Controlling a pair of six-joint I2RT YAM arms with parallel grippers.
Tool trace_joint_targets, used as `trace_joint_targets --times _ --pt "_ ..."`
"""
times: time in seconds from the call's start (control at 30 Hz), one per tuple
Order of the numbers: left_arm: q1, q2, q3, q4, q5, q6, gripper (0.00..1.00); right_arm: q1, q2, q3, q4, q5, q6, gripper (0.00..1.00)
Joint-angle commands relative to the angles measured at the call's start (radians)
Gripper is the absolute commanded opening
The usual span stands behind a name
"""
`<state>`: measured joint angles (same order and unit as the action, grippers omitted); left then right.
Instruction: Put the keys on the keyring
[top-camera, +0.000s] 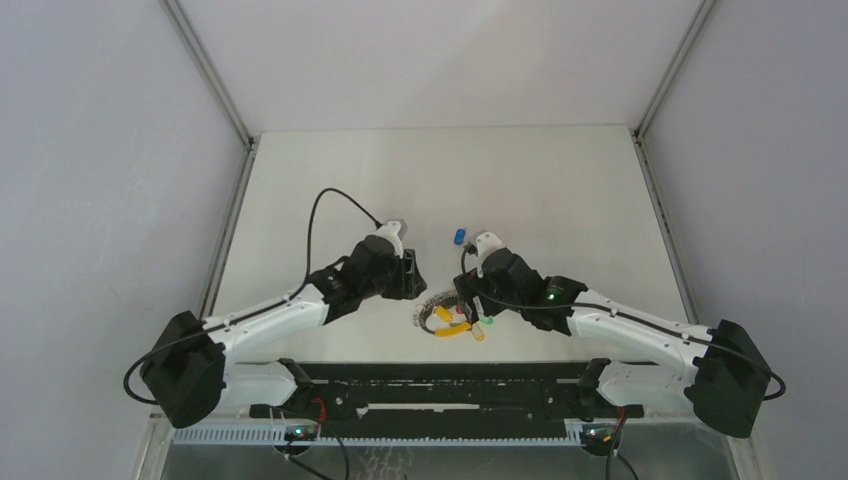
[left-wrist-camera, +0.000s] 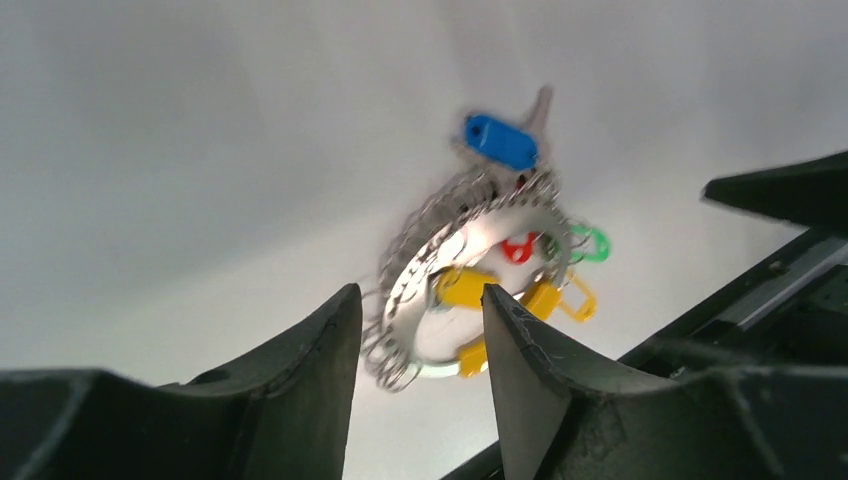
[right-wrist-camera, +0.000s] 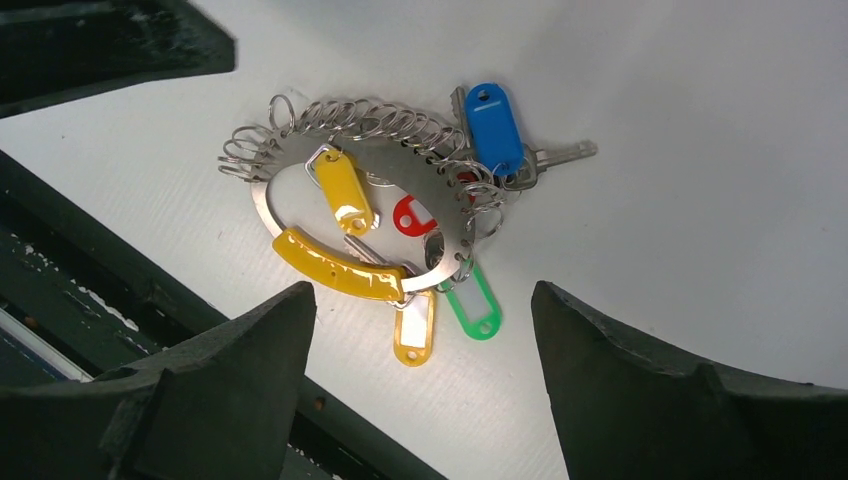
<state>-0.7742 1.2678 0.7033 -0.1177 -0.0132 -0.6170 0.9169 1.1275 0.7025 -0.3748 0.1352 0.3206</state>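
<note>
Though not yet gripped, found keyring lying flat on table, between the two arms and toward their base side. Noted yellow section on the edge nearest the base, and wire loops crowded along the far edge. Observed keys with yellow, red and green heads gathered inside and below the ring, apparently hung on it. Observed blue key lying across the far rim, blade pointing away. Cannot tell if threaded or merely resting there; judged the likeliest one left to fit.

Found right gripper poised over the ring, jaws spread wide, holding nothing. Found left gripper just beside it, jaws part open and likewise empty, with the ring framed between the fingers.

Judged step in hand: securing the ring before handling any key. Recommend:
- Pinch the yellow section or the bare plate with one gripper, clear of the loose-looking wire loops.
- Close slowly and square to the edge, given thin metal likely to skid on a smooth table.
- Keep the other gripper free for the blue key, and take the plastic head, not the blade.
- Avoid sweeping the hanging heads aside on descent.
</note>
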Motion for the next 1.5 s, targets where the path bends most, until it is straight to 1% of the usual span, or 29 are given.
trace_joint_targets --times 0.0,0.13,0.27,0.33,0.7,0.77,1.17,1.47 --pt "-0.018 -0.101 -0.081 -0.125 -0.053 0.054 0.54 -0.008 -0.001 -0.001 0.052 0.010 -0.024 0.79" --pt "-0.080 -0.174 -0.121 -0.175 -0.073 0.099 0.55 -0.014 0.004 -0.001 0.051 0.009 -0.026 0.79" --pt "-0.153 -0.207 -0.131 -0.187 -0.107 0.128 0.54 -0.014 0.013 -0.001 0.053 0.006 -0.025 0.79" --pt "-0.173 -0.194 -0.126 -0.185 -0.112 0.138 0.52 -0.014 0.016 -0.001 0.055 0.005 -0.025 0.79" --pt "-0.236 -0.017 -0.062 -0.144 -0.094 0.175 0.41 -0.013 0.010 -0.001 0.039 0.025 -0.024 0.78" --pt "-0.240 0.002 -0.058 -0.131 -0.086 0.177 0.39 -0.013 0.011 -0.001 0.039 0.025 -0.023 0.79" --pt "-0.241 0.098 -0.008 -0.074 -0.080 0.214 0.38 -0.019 0.004 -0.001 0.030 0.034 -0.024 0.79" --pt "-0.241 0.139 0.025 -0.070 -0.083 0.227 0.35 -0.025 -0.005 -0.001 0.020 0.042 -0.024 0.79"
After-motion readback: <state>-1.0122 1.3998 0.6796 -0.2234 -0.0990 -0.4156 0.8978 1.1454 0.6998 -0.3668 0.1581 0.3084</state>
